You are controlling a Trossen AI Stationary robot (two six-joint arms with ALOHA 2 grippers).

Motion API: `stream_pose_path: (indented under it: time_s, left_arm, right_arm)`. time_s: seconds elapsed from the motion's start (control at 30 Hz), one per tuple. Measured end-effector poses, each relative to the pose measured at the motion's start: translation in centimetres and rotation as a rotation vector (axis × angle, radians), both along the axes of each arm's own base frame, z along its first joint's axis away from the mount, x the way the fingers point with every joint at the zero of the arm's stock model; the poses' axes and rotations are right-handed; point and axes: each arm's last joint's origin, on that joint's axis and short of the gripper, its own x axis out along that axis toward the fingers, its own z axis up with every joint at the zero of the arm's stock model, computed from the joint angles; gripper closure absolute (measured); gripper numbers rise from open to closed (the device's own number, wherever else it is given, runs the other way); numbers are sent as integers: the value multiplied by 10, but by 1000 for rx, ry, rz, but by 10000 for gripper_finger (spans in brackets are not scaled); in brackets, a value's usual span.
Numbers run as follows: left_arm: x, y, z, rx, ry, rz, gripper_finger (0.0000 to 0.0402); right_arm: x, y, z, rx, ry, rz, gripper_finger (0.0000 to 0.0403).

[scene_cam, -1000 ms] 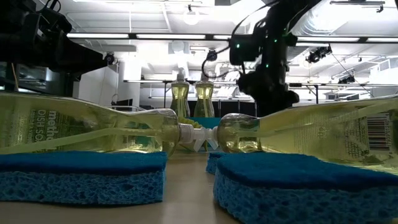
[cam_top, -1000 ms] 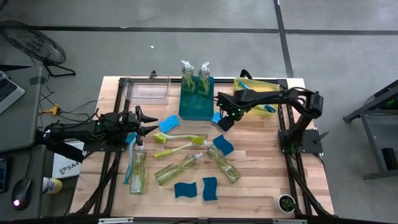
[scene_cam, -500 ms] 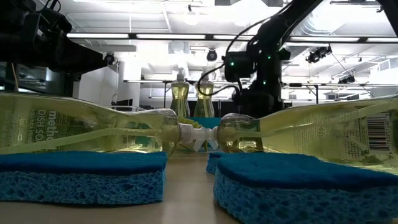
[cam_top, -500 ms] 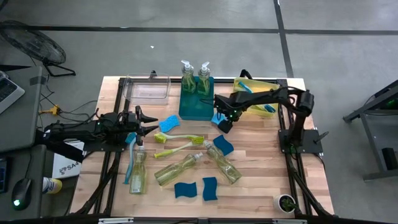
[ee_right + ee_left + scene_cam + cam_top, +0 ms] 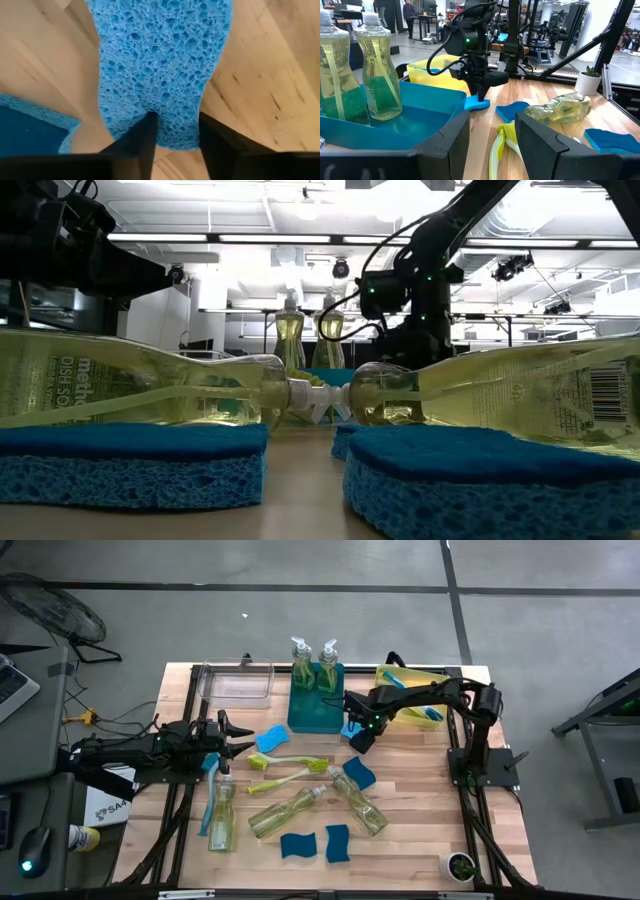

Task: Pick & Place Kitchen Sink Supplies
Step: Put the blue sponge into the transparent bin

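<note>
A small blue wavy-edged sponge (image 5: 347, 727) (image 5: 160, 60) lies flat on the wood beside the teal bin (image 5: 315, 712). My right gripper (image 5: 357, 737) (image 5: 481, 96) (image 5: 178, 135) points down over the sponge's end, its fingers a narrow gap apart. My left gripper (image 5: 240, 737) (image 5: 492, 145) waits open at the table's left, beside a brush. Two soap bottles (image 5: 313, 662) stand upright in the teal bin. Three more bottles (image 5: 288, 810), other sponges (image 5: 318, 844) and lime-green brushes (image 5: 288, 772) lie on the table. My right gripper comes at the blue sponge's end (image 5: 175, 112) from above, pointing down. In the left wrist view its tips reach the sponge's top face (image 5: 478, 103), but I cannot tell whether they touch it. The sponge lies flat on the table.
A yellow bin (image 5: 405, 678) with blue items stands at the far right, a clear bin (image 5: 238, 683) at the far left. Another blue sponge (image 5: 360, 773) lies just nearer than the right gripper. The low view is filled by two lying bottles (image 5: 130, 385) and two sponges (image 5: 480, 470).
My right gripper has come down from well above the table toward the blue sponge beside the teal bin, shifting slightly toward the table's left. The arm's elbow has folded in. The sponge and the left arm have stayed still.
</note>
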Motion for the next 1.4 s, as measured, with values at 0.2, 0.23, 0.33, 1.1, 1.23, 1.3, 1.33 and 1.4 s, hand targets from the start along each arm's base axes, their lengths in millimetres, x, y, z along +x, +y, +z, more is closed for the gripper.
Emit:
stream_pose_path:
  time_s: [0.2,0.23,0.33,1.1,1.23,1.3,1.33,1.4]
  left_arm:
    - [0,0,0,0,0,0,247]
    - [0,0,0,0,0,0,247]
    - [0,0,0,0,0,0,247]
    - [0,0,0,0,-1,11,247]
    - [0,0,0,0,-2,11,247]
    - [0,0,0,0,-5,11,247]
    - [0,0,0,0,-5,11,247]
    - [0,0,0,0,-6,8,247]
  right_arm:
    - [-5,3,0,34,46,4,359]
    - [-6,3,0,39,55,4,370]
    - [-9,4,3,44,69,2,392]
    - [-34,31,116,-120,-327,36,395]
    - [-34,45,141,-237,-475,66,397]
    - [-33,51,150,-298,-544,70,398]
    - [-32,54,155,-327,-576,72,398]
    - [-28,59,160,-385,-628,69,398]
